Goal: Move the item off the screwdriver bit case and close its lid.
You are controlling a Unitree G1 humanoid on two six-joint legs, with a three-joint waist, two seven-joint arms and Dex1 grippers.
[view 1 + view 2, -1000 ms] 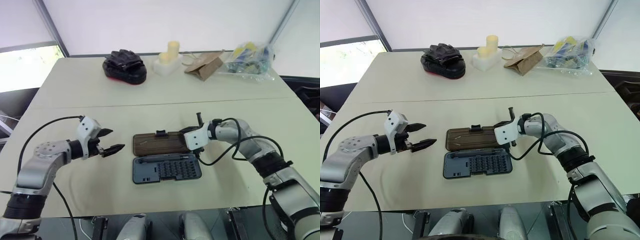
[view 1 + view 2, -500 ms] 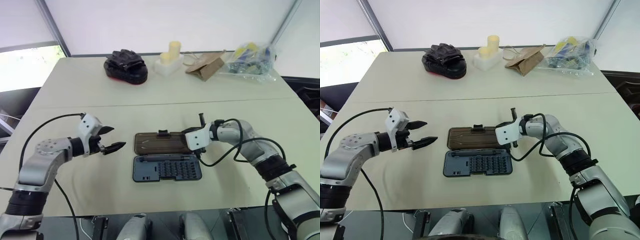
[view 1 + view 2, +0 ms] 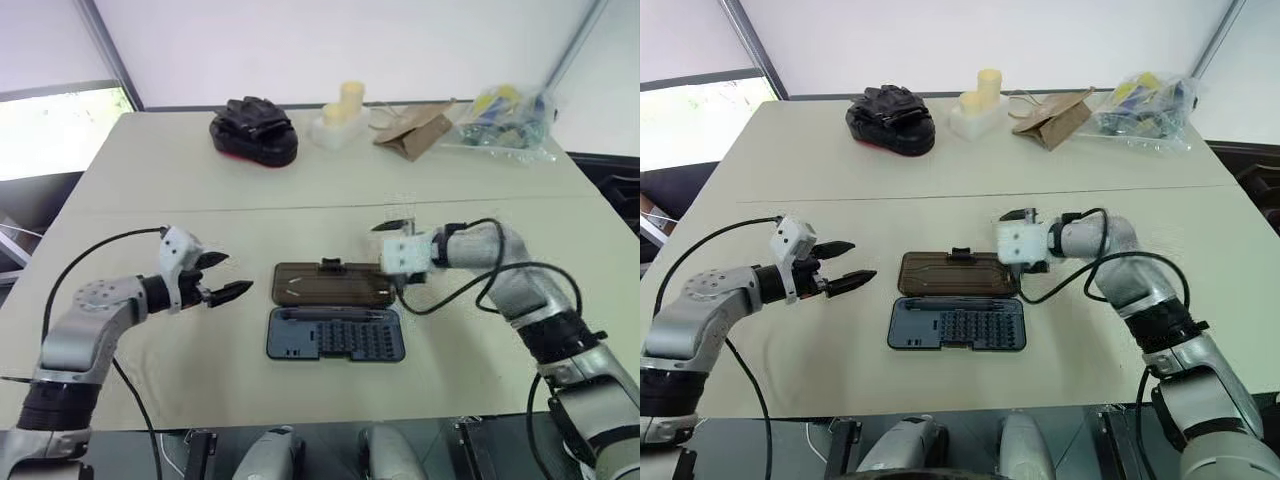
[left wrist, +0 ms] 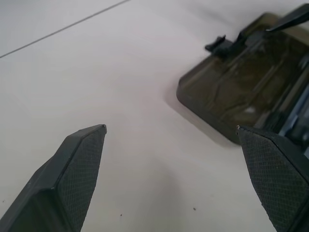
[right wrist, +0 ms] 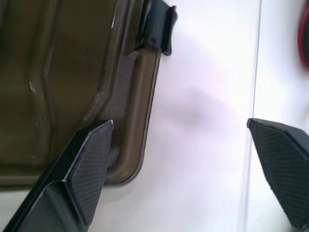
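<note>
Near the table's (image 3: pixel 1200 260) front edge, about midway along it, the screwdriver bit case (image 3: pixel 957 305) lies opened flat: the grey-blue tray with its rows of bits sits closer to the front edge, and the lid (image 3: pixel 958 274), smoky brown with a small black latch on its far long edge, lies flat on the table just behind it, joined along the hinge. Nothing rests on either half.

The right gripper (image 3: pixel 1025 242) hangs just above the lid's right end, near its far right corner, raised off the surface and not touching it. Its fingers are spread wide with nothing between them; in the right wrist view one fingertip (image 5: pixel 91 159) shows over the lid's rounded corner and the other over bare table. The right forearm reaches in from the table's right side, bent at the elbow, its wrist angled down toward the case.

The left gripper (image 3: pixel 847 264) hovers over bare table to the left of the case, well apart from it, pointing toward the lid's left end. Its fingers are likewise spread and empty, the forearm lying roughly parallel to the front edge.

A bulky black-and-red object (image 3: pixel 890 119) sits near the far edge.
</note>
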